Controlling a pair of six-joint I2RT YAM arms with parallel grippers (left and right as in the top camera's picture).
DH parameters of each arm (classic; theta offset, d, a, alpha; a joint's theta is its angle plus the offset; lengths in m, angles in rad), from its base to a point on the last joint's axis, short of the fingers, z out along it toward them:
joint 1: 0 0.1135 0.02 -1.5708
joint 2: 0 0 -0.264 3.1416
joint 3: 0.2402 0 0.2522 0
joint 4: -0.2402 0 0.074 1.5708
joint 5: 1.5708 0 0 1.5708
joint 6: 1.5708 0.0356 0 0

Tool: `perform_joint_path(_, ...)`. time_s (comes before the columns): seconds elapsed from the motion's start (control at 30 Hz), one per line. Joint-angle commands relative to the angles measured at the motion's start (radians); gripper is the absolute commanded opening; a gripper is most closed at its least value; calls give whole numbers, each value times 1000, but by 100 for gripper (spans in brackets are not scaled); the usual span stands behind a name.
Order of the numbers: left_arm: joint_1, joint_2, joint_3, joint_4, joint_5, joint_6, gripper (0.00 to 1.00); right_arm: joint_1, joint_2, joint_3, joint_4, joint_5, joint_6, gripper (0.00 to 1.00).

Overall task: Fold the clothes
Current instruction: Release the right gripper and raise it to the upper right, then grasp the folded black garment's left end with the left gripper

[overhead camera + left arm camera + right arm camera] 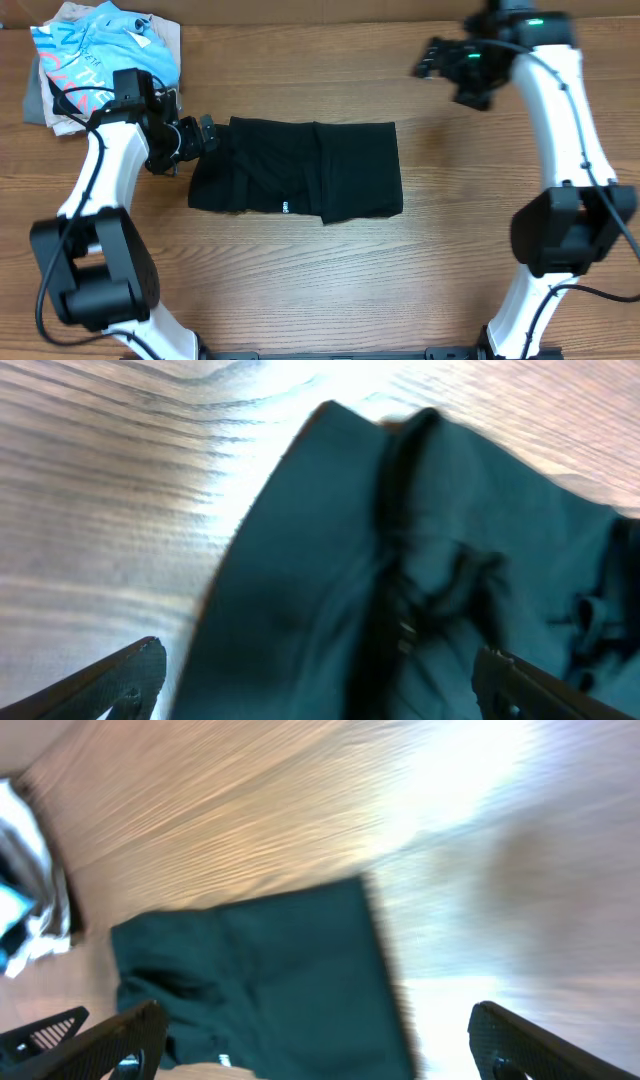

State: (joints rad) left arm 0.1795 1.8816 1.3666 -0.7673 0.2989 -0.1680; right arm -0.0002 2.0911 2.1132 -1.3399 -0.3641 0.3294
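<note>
Clothes [300, 165]: one black garment, lying at the middle of the counter [450, 260] as a flat rectangle. A flap edge crosses it right of centre, and a white logo shows near the front edge.

Left end effector [205, 133] sits at the garment's left edge, jaws wide, with fabric in line between them but not gripped. Right end effector [430, 58] hangs well clear at the far right, jaws wide and empty.

Judged step: take the left edge for another fold.
- Close low on the bunched hem, catching all layers.
- Lift only enough to clear.
- Carry across and align the edges.

No container is in view. The pile [100, 50] of other garments lies loose at the far-left corner.
</note>
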Motion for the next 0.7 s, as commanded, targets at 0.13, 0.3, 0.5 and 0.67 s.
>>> perform_joint_path(0.13,117,145,-4,9,200,180,100,-120,-19,6,-149,46,-70,100)
perform_joint_path(0.3,138,195,-5,-10,300,246,100,-140,-19,3,-211,51,-182,100)
perform_joint_path(0.5,83,266,-5,-48,436,282,100,-137,-19,1,-217,57,-181,100)
perform_joint_path(0.67,2,298,-5,-69,449,292,100,-137,-19,1,-219,57,-182,100)
